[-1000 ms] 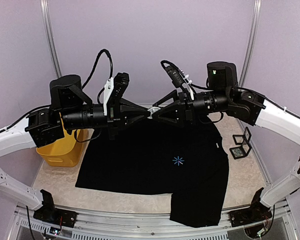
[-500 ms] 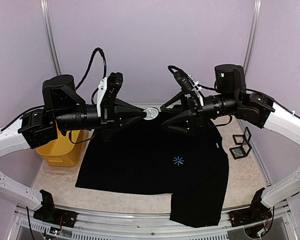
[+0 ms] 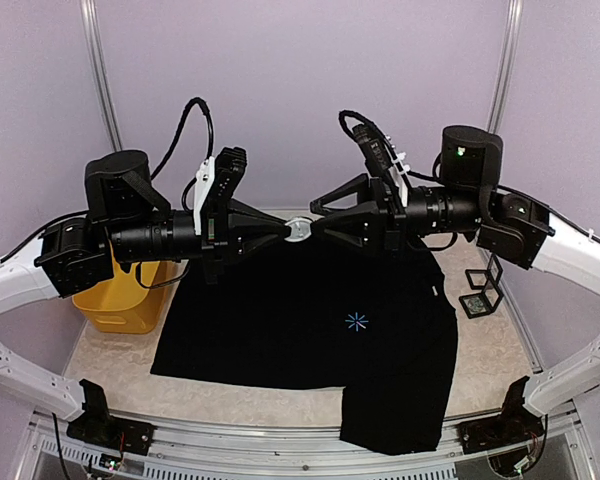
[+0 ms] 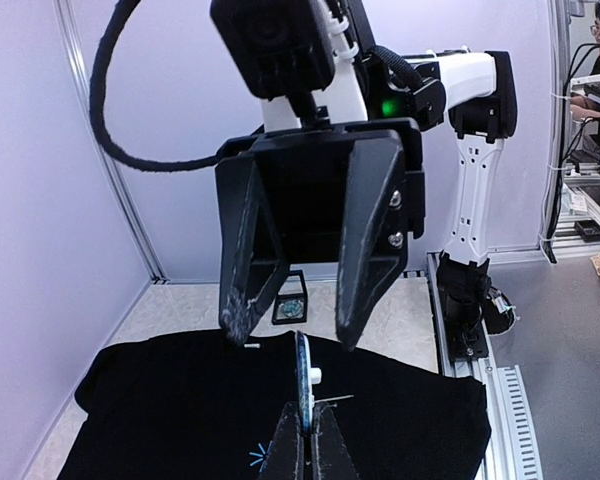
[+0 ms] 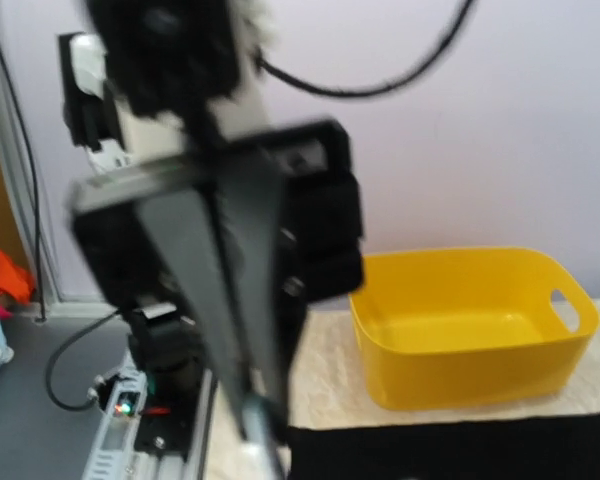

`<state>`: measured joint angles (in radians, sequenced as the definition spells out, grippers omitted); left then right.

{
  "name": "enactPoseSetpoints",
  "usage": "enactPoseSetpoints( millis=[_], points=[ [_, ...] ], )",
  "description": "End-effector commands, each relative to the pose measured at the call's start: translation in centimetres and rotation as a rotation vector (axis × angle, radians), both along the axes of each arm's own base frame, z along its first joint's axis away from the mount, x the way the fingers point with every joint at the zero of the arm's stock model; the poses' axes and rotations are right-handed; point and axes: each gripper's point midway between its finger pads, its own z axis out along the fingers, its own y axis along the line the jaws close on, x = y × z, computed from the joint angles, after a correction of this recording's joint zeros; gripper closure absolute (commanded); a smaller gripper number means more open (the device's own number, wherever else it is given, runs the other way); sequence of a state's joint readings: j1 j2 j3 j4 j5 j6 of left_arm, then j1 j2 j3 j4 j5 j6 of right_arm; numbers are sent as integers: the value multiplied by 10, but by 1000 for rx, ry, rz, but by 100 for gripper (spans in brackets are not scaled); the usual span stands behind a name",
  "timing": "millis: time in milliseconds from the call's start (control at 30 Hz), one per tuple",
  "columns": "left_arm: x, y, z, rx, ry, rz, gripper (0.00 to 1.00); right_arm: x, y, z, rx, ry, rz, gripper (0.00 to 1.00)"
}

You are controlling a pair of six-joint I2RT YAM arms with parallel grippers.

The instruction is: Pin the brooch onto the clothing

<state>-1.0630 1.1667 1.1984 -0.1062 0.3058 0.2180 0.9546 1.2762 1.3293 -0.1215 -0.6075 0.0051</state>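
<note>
The brooch [image 3: 297,229], a flat round disc with a white post and a thin pin on its back, hangs in mid-air above the clothing [image 3: 280,320]. That is a black T-shirt spread flat, with a light-blue starburst [image 3: 356,321] on the chest. My left gripper [image 3: 286,232] is shut on the brooch's lower edge [image 4: 303,375], which stands edge-on above its fingertips [image 4: 292,440]. My right gripper [image 4: 292,335] faces it tip to tip, jaws apart, one finger on each side of the brooch's top. The right wrist view is blurred and shows the left gripper's dark body.
A yellow bin [image 3: 120,300] stands at the table's left, beside the shirt's hem. A small black display stand [image 3: 480,290] sits at the right edge, past the shirt [image 4: 292,300]. Purple walls close in the back and sides.
The right gripper, drawn back and spread wide half a second ago, has come back to the brooch with its jaws narrower. The left gripper has kept hold of the brooch throughout.
</note>
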Motion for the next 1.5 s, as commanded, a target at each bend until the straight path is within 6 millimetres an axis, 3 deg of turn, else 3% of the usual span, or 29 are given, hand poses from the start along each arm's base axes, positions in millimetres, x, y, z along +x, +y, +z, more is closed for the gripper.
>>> enactPoseSetpoints(
  millis=[0,233,467,600,800,933,1133,1233,1467],
  points=[
    [0,1,0,4,-2,4,100,4,8,-1,-5,-20,-10,66],
    [-3,0,-1,3,3,-14,100,9,6,-8,-9,-10,-42,100],
    [-1,-3,-4,5,24,-12,100,-1,8,-15,-16,-5,21,100],
    [-2,-4,-5,5,29,-28,100,0,10,-17,-20,3,21,97],
    [-2,-5,-6,8,35,-34,100,5,8,-17,-26,3,-13,100],
    [-2,-6,-7,12,41,-33,100,7,10,-21,-41,18,-14,92],
    [-3,-5,-6,9,42,-37,100,8,8,-18,-37,14,-25,100],
    [-2,-6,-5,7,42,-35,100,4,9,-20,-49,24,-1,92],
    [-2,-7,-4,3,45,-38,100,3,11,-23,-58,32,11,100]
  ],
)
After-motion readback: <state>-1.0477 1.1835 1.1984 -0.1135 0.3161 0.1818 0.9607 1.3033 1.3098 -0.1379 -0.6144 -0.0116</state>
